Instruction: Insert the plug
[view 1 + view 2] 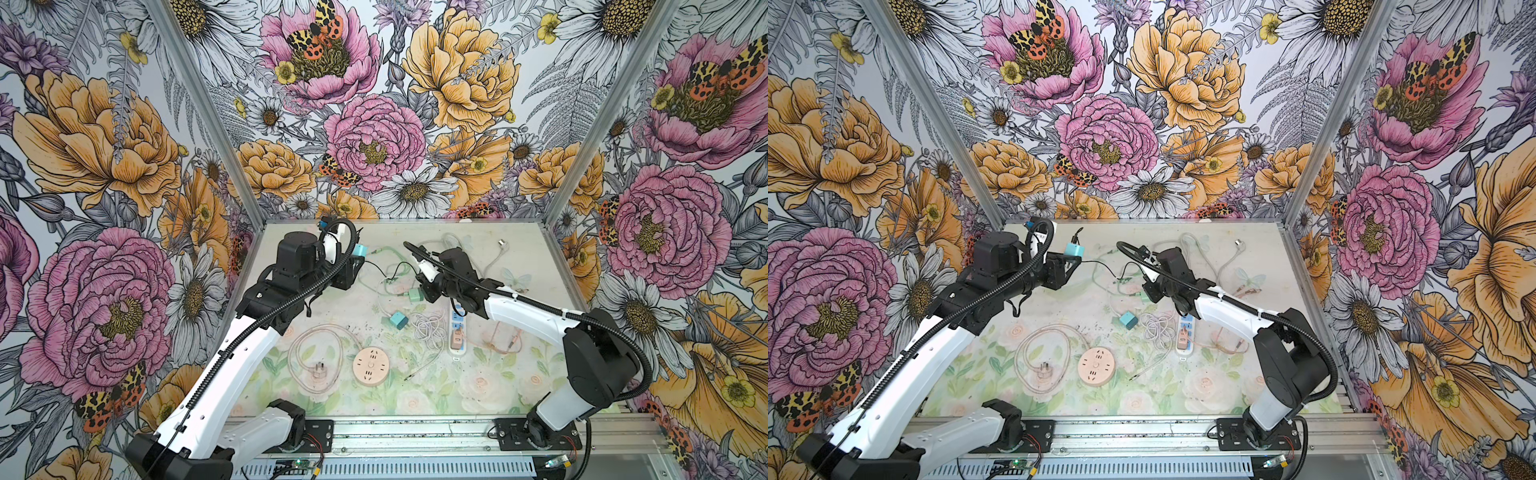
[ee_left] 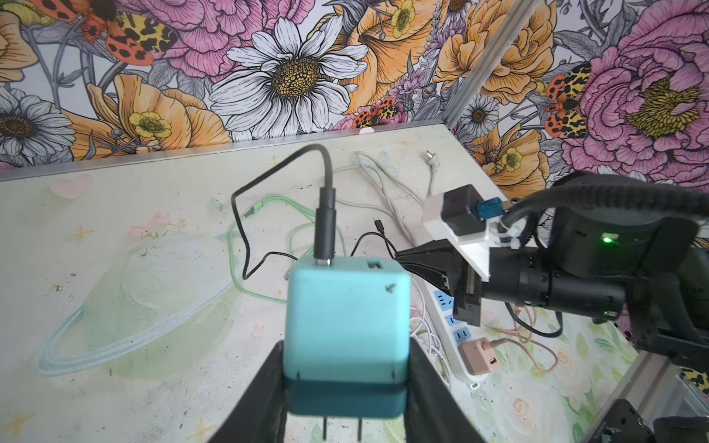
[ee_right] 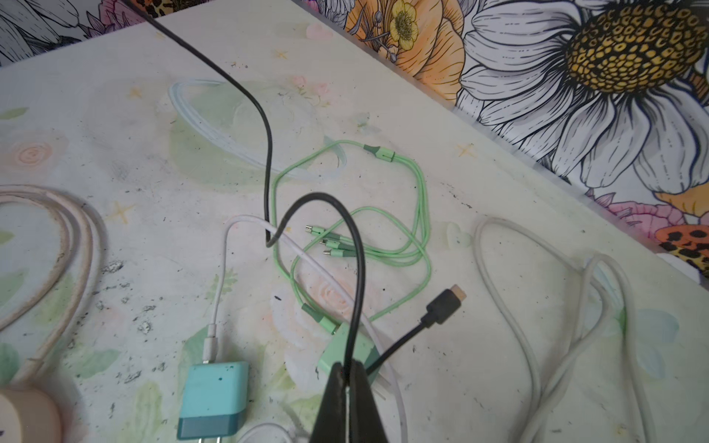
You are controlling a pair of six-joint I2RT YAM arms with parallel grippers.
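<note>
Pale flower-printed tabletop (image 1: 478, 395), scuffed and speckled dark; boxed on three sides by floral wallpaper walls (image 1: 104, 166), with aluminium posts (image 1: 208, 116) at the rear corners and an aluminium rail (image 1: 415, 434) along the front. Open surface at the front right and rear left; cables crowding the middle, beside a white power strip (image 1: 456, 320) and a round pink socket (image 1: 370, 368). Raised off the top toward the rear left: teal charger cube (image 2: 345, 307), clamped on both sides by the left gripper (image 2: 347, 356) fingers, black cable (image 2: 325, 222) plugged into its upper face. Only in the left wrist view: two prongs (image 2: 325, 427) under the cube. Clearest in the right wrist view: right gripper (image 3: 347, 377) fingers pressed together, pinching that black cable short of its loose connector (image 3: 445, 305); beside them, flat on the table, a second teal charger (image 3: 213, 399).
</note>
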